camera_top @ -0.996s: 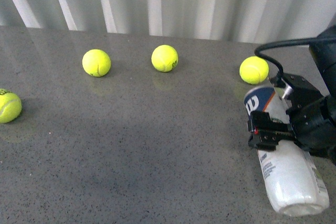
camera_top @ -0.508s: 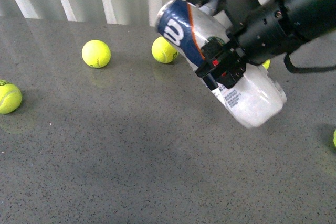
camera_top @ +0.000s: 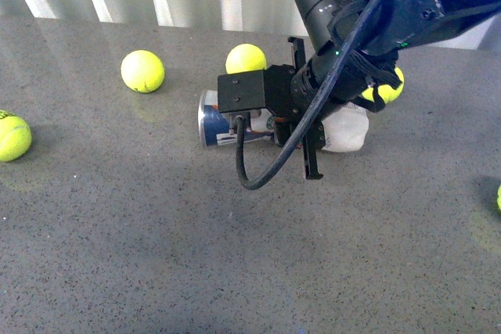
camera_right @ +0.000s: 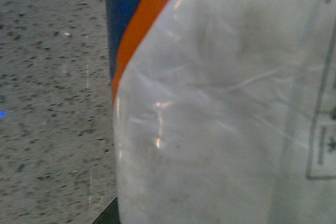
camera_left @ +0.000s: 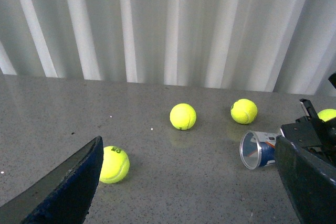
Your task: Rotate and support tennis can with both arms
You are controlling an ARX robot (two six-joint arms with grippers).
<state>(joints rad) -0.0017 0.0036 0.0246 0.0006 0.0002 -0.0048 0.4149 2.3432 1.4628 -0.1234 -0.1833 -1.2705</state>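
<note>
You are bringing the can (camera_top: 344, 127) down level at the centre of the frame, its rim (camera_top: 210, 117) pointing left, low over the counter (camera_top: 117, 232); whether it is touching is not showing. A second ago it was lying at the right edge, then riding tilted in the upper centre, so your right hand (camera_top: 305, 115) is swinging it round and down. That hand is grasping the can's middle. Your left hand (camera_left: 188, 144) is hanging released, well apart from the rim. Rotation is looking nearly done; support is not yet starting. One ball (camera_top: 245, 58) is sitting just behind the can.
</note>
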